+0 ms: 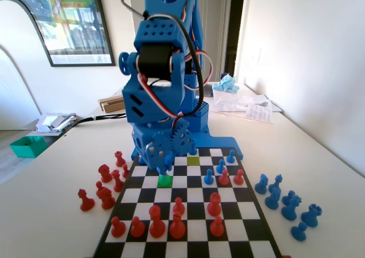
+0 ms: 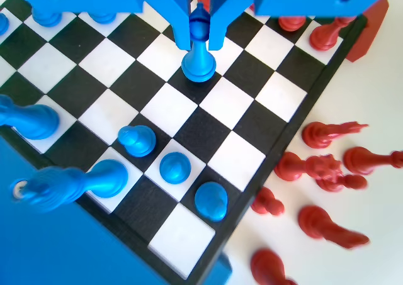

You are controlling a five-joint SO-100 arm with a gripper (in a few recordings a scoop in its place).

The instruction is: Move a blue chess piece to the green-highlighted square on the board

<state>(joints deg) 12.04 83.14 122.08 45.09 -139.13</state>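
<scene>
Wrist view shows the gripper [image 2: 199,39] closed around the head of the blue chess piece [image 2: 199,61], whose base rests on the board [image 2: 245,160].

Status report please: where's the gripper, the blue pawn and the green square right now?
Gripper low, jaws flanking the blue chess piece; grip not confirmed. Piece at the green-highlighted square; whether seated, unclear. Red pieces stand further down the board, not in the way.

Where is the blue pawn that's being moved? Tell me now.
In the wrist view the blue chess piece stands upright between the gripper jaws near the top centre. In the fixed view it sits just above the green-highlighted square, left of the board's middle.
</scene>
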